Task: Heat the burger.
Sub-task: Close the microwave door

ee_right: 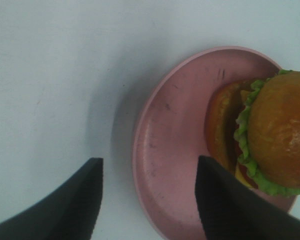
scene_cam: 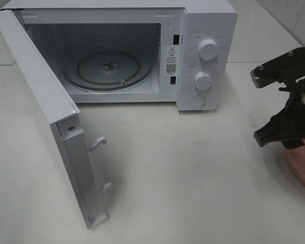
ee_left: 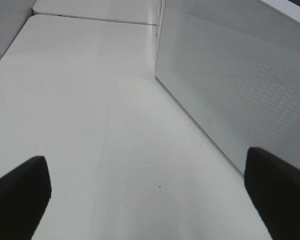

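The right pincer [ee_right: 147, 200] is held parted and empty above the pink plate's [ee_right: 170, 150] rim — the burger [ee_right: 270, 135] is seen on that plate at the counter's [scene_cam: 193, 178] right edge. The left pincer [ee_left: 147, 200] is spread wide, empty, beside the microwave's [scene_cam: 203, 30] open door [scene_cam: 40, 96].

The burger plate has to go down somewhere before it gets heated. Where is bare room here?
The widest bare table lies between the open microwave door and the pink plate. The glass turntable inside the microwave is bare too. The right edge is crowded: the right gripper hangs over the plate.
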